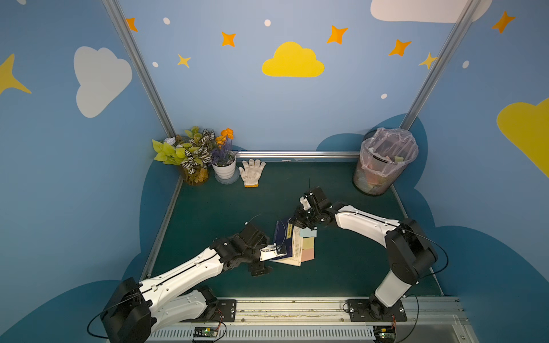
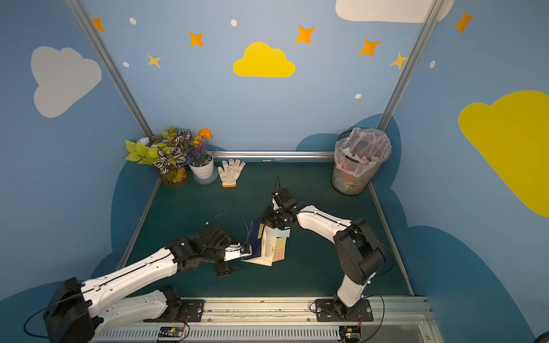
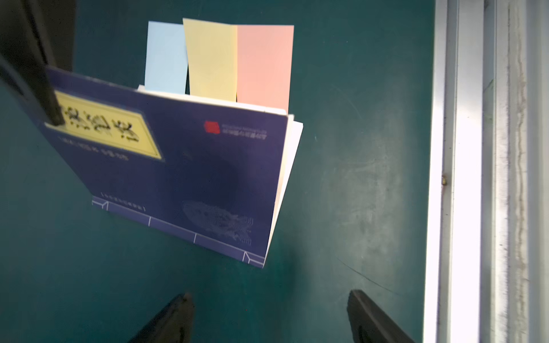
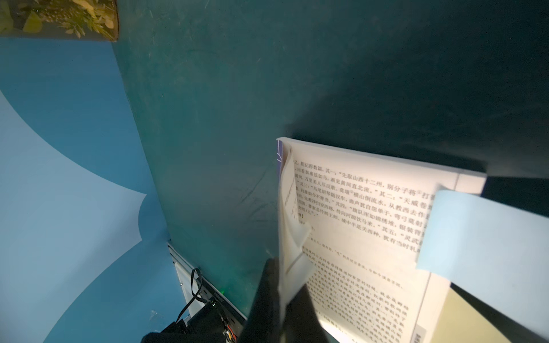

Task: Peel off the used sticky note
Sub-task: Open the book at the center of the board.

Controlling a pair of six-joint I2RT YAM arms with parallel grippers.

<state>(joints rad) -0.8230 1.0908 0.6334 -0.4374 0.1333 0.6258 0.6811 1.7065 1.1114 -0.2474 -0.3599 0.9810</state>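
Nothing peeled yet. Book (image 1: 283, 237) sits mid-table, w/ 3 notes (image 1: 308, 244) stuck to a page, poking out toward the table's right edge. My R gripper (image 4: 282, 279) is clamped on the cover, holding it up. L gripper (image 3: 269, 294) is spread wide, empty, by the spine. Whole peel is left.

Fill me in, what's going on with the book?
The right gripper is shut on the cover of the blue book, holding it lifted open. The blue note, yellow note and pink note stick out past the page edge, none peeled yet. The left gripper hangs open beside the book, holding nothing.
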